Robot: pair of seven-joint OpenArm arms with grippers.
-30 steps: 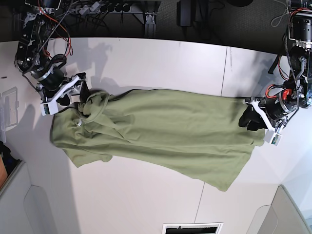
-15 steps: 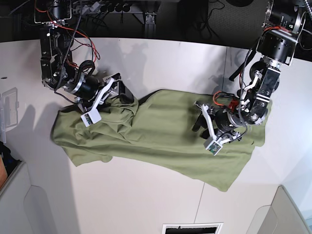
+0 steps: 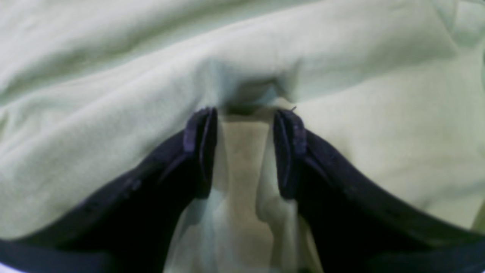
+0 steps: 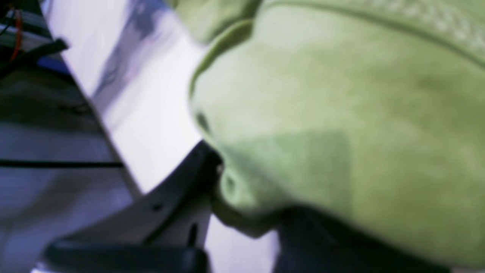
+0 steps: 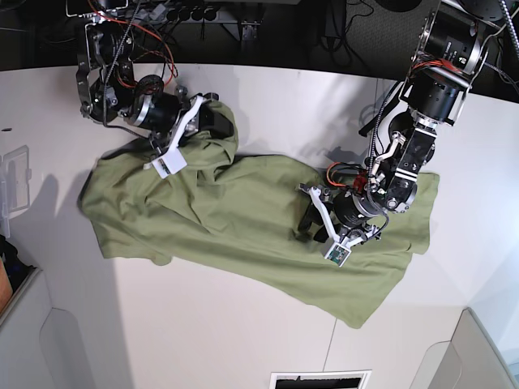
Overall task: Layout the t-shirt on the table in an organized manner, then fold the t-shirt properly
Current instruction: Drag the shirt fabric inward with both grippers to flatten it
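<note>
The olive-green t-shirt (image 5: 243, 219) lies rumpled across the white table (image 5: 243, 324). At the back left, my right gripper (image 5: 212, 120) is shut on a bunched end of the shirt and holds it raised above the table. The right wrist view is blurred; green cloth (image 4: 341, 113) drapes over a dark finger (image 4: 182, 178) and hides the jaws. My left gripper (image 5: 310, 223) rests on the shirt right of centre. In the left wrist view, that gripper (image 3: 245, 151) holds its dark fingers apart over the cloth.
Grey bins stand at the front corners (image 5: 57, 348) (image 5: 478, 356). A clear plastic box (image 5: 12, 186) sits at the left edge, and a dark slot (image 5: 320, 379) at the front edge. A thin seam (image 5: 357, 243) crosses the table. Cables hang behind the back edge.
The right gripper has moved rightward and closed on its end of the shirt. The left gripper has moved leftward and down onto the shirt.
</note>
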